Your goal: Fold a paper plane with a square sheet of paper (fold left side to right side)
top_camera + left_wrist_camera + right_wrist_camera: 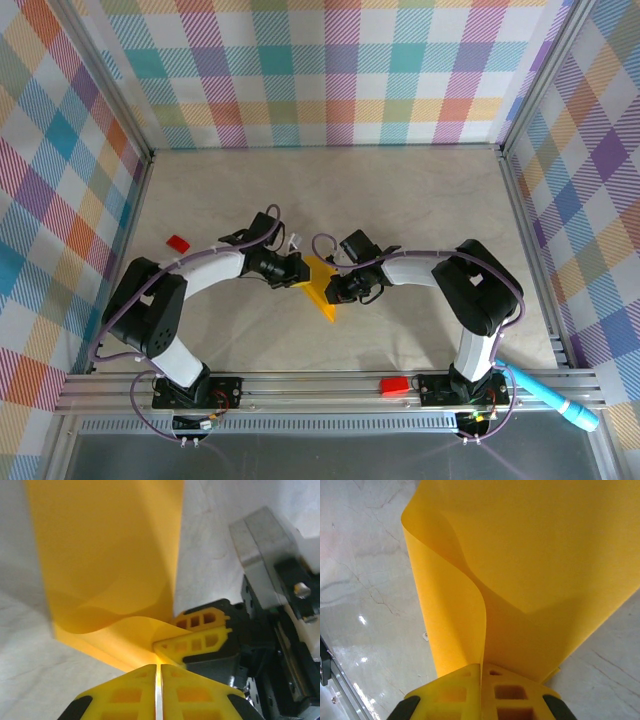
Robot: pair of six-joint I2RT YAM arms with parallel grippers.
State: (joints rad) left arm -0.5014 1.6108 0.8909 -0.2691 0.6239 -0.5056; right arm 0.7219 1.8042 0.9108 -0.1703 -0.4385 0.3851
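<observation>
One sheet [320, 285], two blocks [178, 242] [394, 385], one pen [555, 397]?

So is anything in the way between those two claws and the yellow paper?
Nothing visible is. The left claw is just above the yellow paper, and the right claw pinches it directly, where the sheet curls over.

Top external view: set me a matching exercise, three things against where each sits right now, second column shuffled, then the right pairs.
Things:
1. yellow-orange square sheet of paper
2. light blue pen-like cylinder
3. two small red blocks

Places:
A. one on the left of the table, one on the near metal rail
B. mid-table, pinched by the right gripper
C. near right corner, lying aslant

Pairs: 1-B, 2-C, 3-A.
</observation>
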